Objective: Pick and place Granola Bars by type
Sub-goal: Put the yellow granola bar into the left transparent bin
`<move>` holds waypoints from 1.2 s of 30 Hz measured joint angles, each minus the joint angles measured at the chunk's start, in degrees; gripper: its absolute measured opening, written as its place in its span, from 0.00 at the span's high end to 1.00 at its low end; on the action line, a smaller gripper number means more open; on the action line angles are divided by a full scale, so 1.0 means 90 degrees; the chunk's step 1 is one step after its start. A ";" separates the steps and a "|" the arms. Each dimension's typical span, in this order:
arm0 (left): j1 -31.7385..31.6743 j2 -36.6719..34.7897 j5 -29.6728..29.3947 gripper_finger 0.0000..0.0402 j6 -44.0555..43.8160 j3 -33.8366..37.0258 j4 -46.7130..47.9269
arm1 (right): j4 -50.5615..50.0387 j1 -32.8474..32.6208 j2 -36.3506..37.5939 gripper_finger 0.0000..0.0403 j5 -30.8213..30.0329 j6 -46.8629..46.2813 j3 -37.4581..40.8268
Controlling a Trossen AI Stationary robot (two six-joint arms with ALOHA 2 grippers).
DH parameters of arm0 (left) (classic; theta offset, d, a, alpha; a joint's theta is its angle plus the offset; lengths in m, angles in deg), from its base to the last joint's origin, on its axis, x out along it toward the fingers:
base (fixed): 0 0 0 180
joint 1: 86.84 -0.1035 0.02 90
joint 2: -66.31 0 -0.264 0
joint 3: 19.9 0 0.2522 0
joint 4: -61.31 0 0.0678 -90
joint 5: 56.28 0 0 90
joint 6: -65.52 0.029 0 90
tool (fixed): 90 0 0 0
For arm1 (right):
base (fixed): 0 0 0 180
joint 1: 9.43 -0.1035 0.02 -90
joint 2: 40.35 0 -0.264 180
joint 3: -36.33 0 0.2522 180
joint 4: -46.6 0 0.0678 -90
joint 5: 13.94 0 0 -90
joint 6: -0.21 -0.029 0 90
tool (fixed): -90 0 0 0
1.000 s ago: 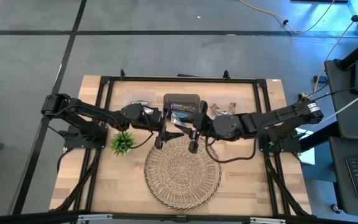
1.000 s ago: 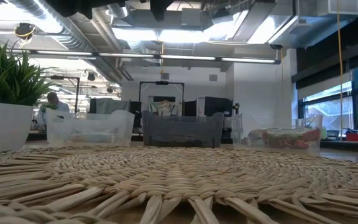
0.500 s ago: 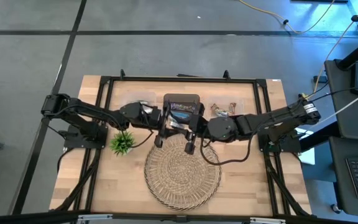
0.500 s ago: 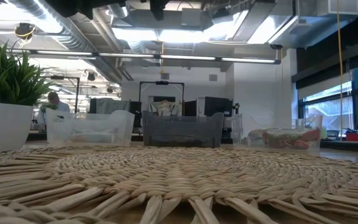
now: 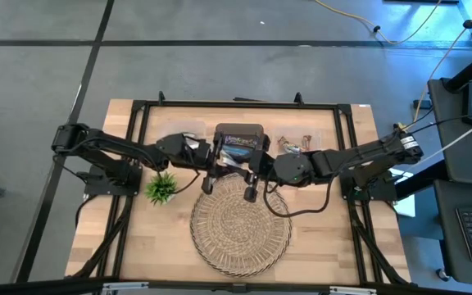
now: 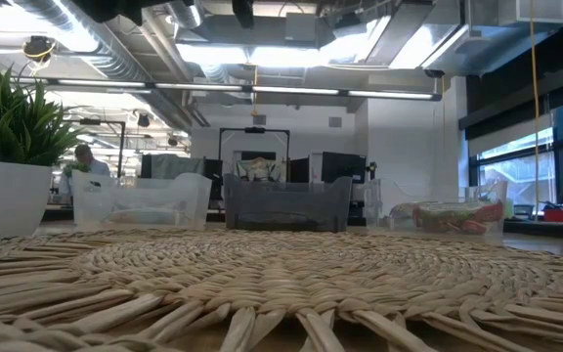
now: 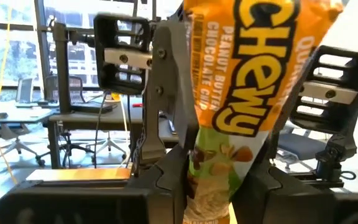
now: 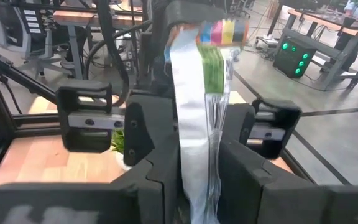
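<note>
One granola bar (image 7: 241,93), with an orange wrapper, a silvery back (image 8: 194,112) and a small whitish patch (image 5: 234,164), is held above the far edge of the round wicker tray (image 5: 240,225). My left gripper (image 7: 213,186) (image 5: 228,166) reaches it from the left. My right gripper (image 8: 197,180) (image 5: 242,169) reaches it from the right. They face each other and both are shut on the bar. Other granola bars lie in bins along the far side. My left gripper pinches the bar between its two fingers (image 7: 169,177) at one end of the wrapper (image 7: 213,168), coming level from the table's left. The rest of the bar rises past the fingers, lifted clear of the tray. My right gripper pinches the same bar between its two fingers (image 8: 160,168), on the silvery back near one end (image 8: 197,155), coming level from the table's right. The bar's crimped end with colour marks (image 8: 222,28) sticks up free above the fingers.
Three bins stand in a row at the far side: a clear one (image 5: 183,135) (image 6: 140,200), a dark one (image 5: 240,135) (image 6: 286,203) and a clear one holding brownish bars (image 5: 297,143) (image 6: 448,215). A small green plant (image 5: 162,188) stands left of the tray.
My right gripper has held the bar roughly in place, beside my left gripper. The bar has stayed clear of the tray.
</note>
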 joint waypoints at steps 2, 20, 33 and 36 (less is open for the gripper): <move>-0.0012 -0.0097 -0.0013 0.78 0.0166 0.0000 0.0186 | -0.0036 -0.0002 0.0032 0.71 0.0029 -0.0013 0.0000; -0.1737 -0.1652 -0.2236 0.79 0.0284 -0.0002 0.7110 | -0.3051 -0.0002 0.1261 0.27 0.0015 -0.1684 -0.0007; -0.3368 -0.1138 -0.1996 0.79 0.0946 -0.0002 0.9631 | -0.3983 -0.0002 0.1084 0.27 0.0014 -0.2206 -0.0007; -0.3468 -0.0777 -0.1926 0.79 0.1069 -0.0002 0.9606 | -0.3987 -0.0002 0.1075 0.27 0.0016 -0.2201 -0.0007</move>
